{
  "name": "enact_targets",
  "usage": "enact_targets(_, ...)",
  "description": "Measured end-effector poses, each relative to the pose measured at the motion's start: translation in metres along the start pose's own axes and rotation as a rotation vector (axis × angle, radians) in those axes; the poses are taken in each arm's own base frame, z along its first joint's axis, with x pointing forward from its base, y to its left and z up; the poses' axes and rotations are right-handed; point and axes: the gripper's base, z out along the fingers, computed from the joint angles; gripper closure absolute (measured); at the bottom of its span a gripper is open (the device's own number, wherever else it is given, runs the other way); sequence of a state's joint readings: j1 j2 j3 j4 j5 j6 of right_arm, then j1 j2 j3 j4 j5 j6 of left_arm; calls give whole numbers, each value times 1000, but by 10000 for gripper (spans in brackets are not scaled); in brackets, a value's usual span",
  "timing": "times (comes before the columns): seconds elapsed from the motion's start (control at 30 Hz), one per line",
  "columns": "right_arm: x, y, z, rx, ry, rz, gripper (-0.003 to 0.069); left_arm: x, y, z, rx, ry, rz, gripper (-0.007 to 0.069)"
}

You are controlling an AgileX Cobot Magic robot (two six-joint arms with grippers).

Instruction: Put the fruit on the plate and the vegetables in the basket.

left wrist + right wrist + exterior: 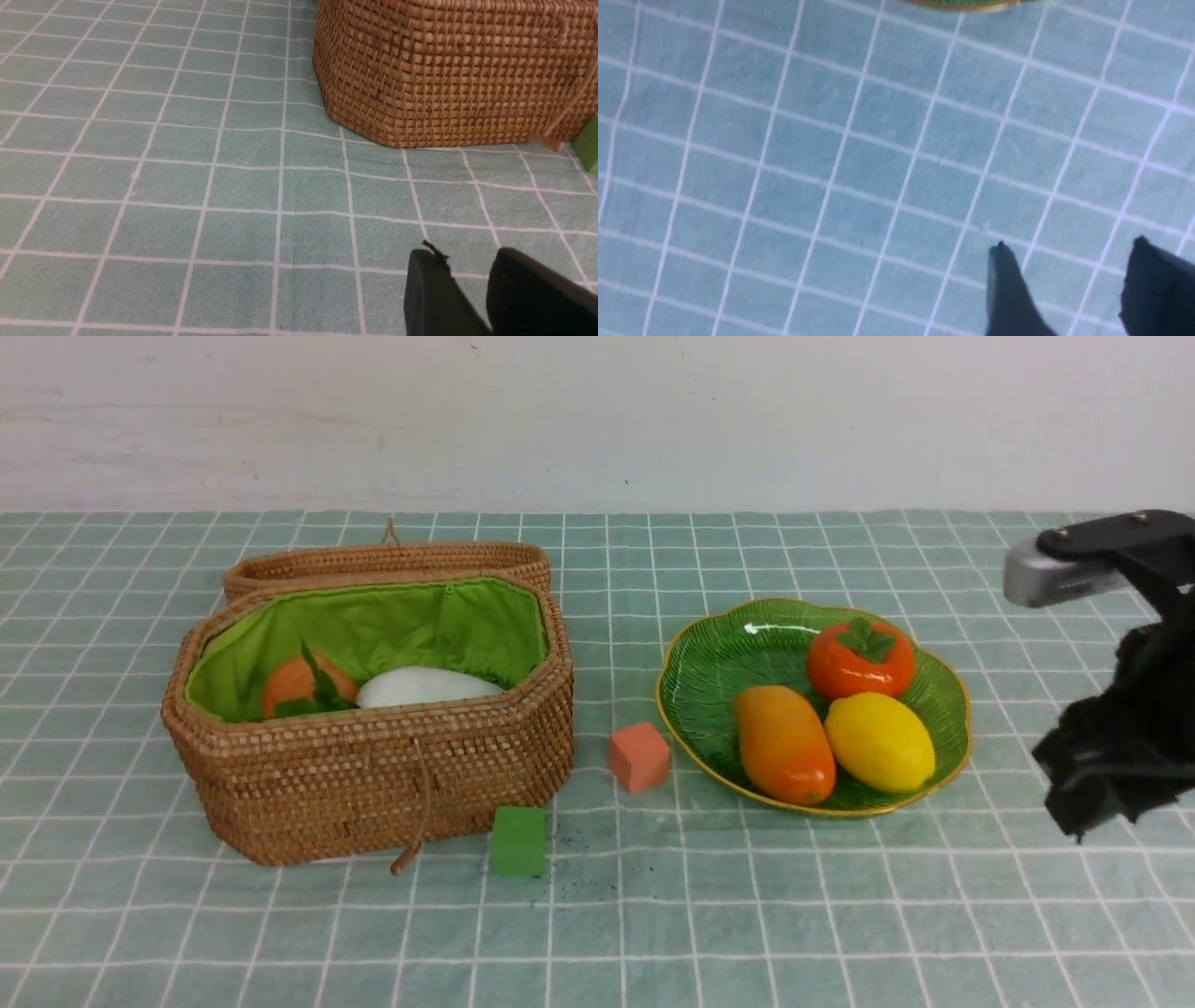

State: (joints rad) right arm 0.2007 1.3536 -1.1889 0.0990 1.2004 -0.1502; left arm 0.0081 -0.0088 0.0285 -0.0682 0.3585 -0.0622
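The mango [784, 744], lemon [879, 741] and persimmon [860, 658], 3 fruits, lie on the plate [709, 663]. The radish [425, 687] and potato [294, 683] sit inside the open basket [373, 775]. The right gripper [1069, 261] hangs empty beside the plate, fingers spread. The left gripper [467, 270] hovers over the worktop [747, 915], fingers slightly parted, empty.

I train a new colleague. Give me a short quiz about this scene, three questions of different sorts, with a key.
1. True or false: the lemon lies on the plate.
2. How many fruits are on the plate?
3. Which cube stands nearer the basket: A, the green cube; B, the salmon cube?

Key: 1 true. 2 three: lemon, mango, persimmon. 3 A.
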Motion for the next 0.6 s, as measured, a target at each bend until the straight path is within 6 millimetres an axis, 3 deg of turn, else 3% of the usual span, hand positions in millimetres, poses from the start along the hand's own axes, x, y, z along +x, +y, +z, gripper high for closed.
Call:
enact_targets(0.23,65,11,-18,-12,-45,51,658,0,0,0,0,0,0,442)
enact_targets(0.37,92,16,-26,-24,-67,66,676,0,0,0,0,0,0,442)
enact_targets(0.6,116,20,-50,-13,-177,53,676,0,0,0,0,0,0,442)
